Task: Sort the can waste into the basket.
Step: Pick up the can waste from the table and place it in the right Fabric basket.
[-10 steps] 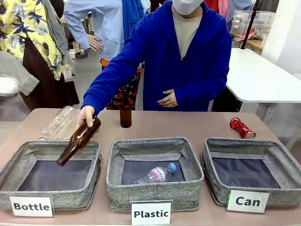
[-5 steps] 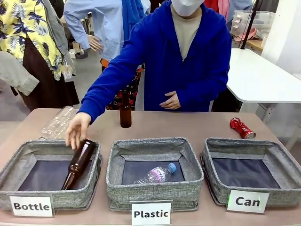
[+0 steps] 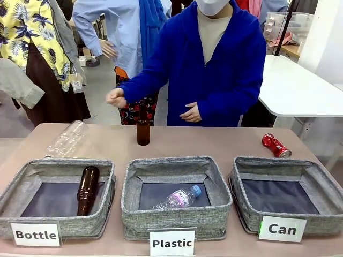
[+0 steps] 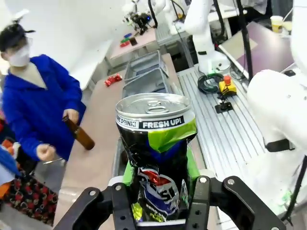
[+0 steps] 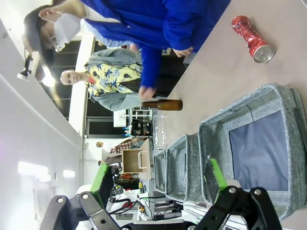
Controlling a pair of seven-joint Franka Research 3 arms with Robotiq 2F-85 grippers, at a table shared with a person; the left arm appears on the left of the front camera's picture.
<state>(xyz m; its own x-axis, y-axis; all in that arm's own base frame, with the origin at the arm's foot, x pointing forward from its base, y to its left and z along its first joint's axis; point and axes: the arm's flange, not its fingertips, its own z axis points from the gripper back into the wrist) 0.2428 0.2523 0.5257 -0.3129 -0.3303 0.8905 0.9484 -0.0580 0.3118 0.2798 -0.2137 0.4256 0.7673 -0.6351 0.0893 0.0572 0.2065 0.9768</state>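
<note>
Left wrist view: black can is clamped upright in the left gripper, held away from the basket. Right gripper is spread wide, empty. Red can is left on the table, far right. Risk judged: the dented can could be squeezed loose and dropped outside the rim.

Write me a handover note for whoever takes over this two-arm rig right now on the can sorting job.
Left hand: shut on the black can, held upright.
Right hand: open, holding nothing.
Red can: lying on the table just behind the Can basket.
Done: black can picked up; no can in the basket yet.
Left: drop the black can in, then fetch the red one.
</note>
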